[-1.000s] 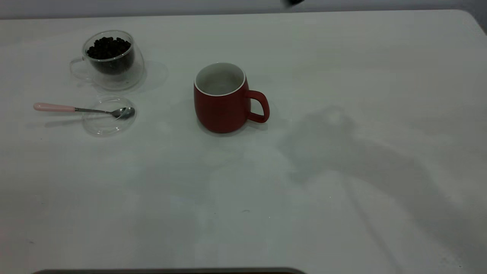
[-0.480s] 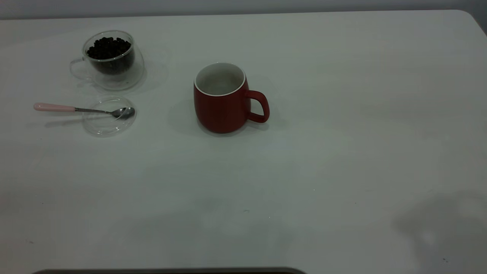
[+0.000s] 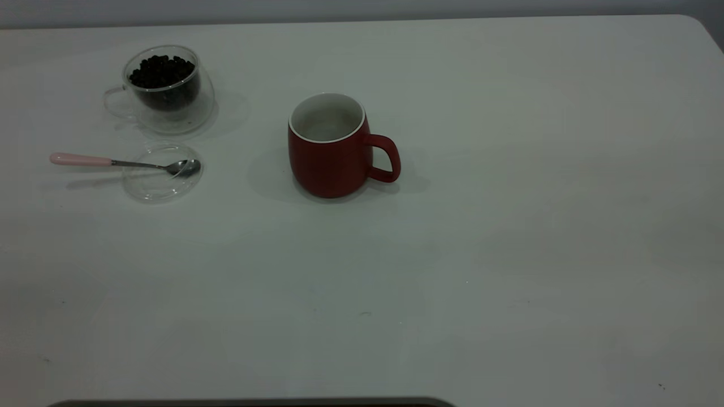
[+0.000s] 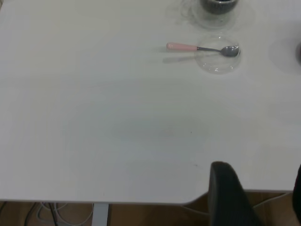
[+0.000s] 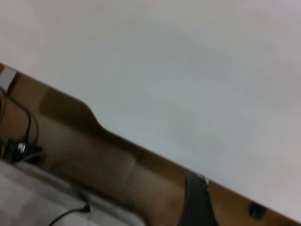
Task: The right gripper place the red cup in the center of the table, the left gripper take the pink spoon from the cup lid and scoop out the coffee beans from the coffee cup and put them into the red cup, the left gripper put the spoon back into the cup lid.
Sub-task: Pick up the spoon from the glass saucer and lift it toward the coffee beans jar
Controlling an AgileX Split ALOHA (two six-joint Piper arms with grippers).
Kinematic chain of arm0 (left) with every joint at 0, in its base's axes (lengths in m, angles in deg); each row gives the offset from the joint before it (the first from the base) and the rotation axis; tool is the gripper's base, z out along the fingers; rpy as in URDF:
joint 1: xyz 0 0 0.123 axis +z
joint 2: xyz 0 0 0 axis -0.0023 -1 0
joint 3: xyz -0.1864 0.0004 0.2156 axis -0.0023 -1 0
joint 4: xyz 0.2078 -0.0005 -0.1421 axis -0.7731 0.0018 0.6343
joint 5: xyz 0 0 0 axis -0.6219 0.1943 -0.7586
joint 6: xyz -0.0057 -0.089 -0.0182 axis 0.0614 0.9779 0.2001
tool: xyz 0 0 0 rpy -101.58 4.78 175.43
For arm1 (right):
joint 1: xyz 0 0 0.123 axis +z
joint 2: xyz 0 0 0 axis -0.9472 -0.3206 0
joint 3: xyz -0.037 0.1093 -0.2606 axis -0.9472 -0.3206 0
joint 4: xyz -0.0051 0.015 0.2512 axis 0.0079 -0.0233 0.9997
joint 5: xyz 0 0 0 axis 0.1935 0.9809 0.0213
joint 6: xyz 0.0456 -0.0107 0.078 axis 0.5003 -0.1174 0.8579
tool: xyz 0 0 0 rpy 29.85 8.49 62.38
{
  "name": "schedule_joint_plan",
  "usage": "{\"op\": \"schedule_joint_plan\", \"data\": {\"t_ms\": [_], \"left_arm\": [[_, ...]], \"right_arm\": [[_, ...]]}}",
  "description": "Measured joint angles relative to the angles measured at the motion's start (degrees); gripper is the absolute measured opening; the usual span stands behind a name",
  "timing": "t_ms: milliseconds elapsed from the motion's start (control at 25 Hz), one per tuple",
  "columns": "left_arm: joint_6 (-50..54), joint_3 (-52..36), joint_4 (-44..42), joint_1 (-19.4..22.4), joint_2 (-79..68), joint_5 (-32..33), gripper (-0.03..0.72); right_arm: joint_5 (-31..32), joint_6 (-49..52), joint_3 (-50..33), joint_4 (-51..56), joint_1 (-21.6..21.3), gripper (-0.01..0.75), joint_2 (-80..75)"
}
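Upright red cup (image 3: 331,155) mid-table (image 3: 509,226); bean-filled (image 3: 161,70) glass cup (image 3: 164,90) behind lid (image 3: 161,172) bearing pink spoon (image 3: 124,163).

White table (image 5: 197,70) edge — one dark end effector fingertip (image 5: 195,202) beside it.

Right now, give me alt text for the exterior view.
A red mug stands mid-table, handle to the right. At far left, a glass cup of coffee beans, and a pink-handled spoon resting across a clear lid.
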Motion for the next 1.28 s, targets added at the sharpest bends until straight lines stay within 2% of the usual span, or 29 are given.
{"op": "schedule_joint_plan", "data": {"t_ms": [400,1120,1280], "left_arm": [[0.0,0.0,0.0,0.0,0.0,0.0,0.399],[0.0,0.0,0.0,0.0,0.0,0.0,0.399],[0.0,0.0,0.0,0.0,0.0,0.0,0.399]], "right_arm": [[-0.3,-0.3,-4.7,0.0,0.0,0.593,16.6],[-0.4,-0.3,-4.7,-0.2,-0.1,0.591,18.7],[-0.4,-0.3,-4.7,-0.3,-3.9,0.591,20.2]]}}
